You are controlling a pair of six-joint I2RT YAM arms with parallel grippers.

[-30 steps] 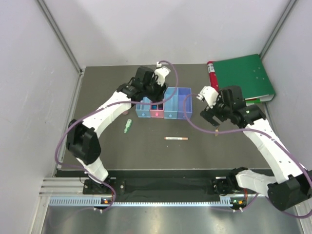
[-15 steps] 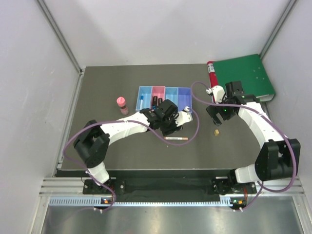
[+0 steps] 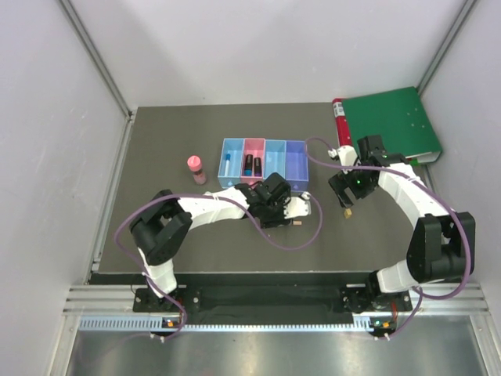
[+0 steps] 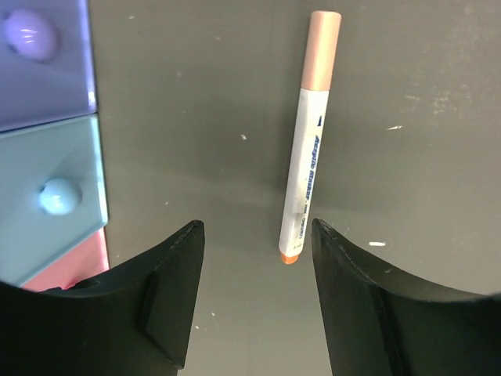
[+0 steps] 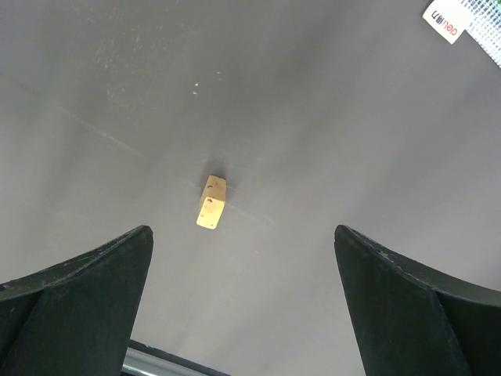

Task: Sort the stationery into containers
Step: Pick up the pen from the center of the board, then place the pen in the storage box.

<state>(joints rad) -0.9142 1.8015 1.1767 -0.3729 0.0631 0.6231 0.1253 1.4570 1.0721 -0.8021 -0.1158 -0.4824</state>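
At the left gripper (image 4: 254,301), black fingers parted, gripping nothing. Hung low over the thin white-orange pen (image 4: 308,149), the orange tip just inside the gap and nearer one finger, touching neither. Off to the side, outer walls of the bins (image 4: 47,180), near the pen but apart from it.

At the right gripper (image 5: 243,243), spread wide, likewise empty. Poised above the tiny tan nub (image 5: 211,202), alone on the bare table (image 5: 313,102).

Farther out, from above: blue-white pen (image 3: 225,163) lying in the left light blue bin, two dark pieces (image 3: 247,164) in the pink one, seemingly nothing in the other two. Pink-capped bottle (image 3: 194,167) upright on the table, left of the row and apart from it. At the back right corner, green binder (image 3: 391,117) with red folder (image 3: 339,121) alongside, no part of the sorting.

Judged roughly half done: three pieces binned, four left out, namely pen, nub, bottle and the green marker under the left arm.

As to make: bins thin, translucent, glossy plastic, square-cornered, with a round stud on each wall. Pen a slim smooth cylinder, white printed barrel, matte peach cap. Nub a small blocky wedge, dull and pitted. Table dark, matte, lightly scuffed and flecked.
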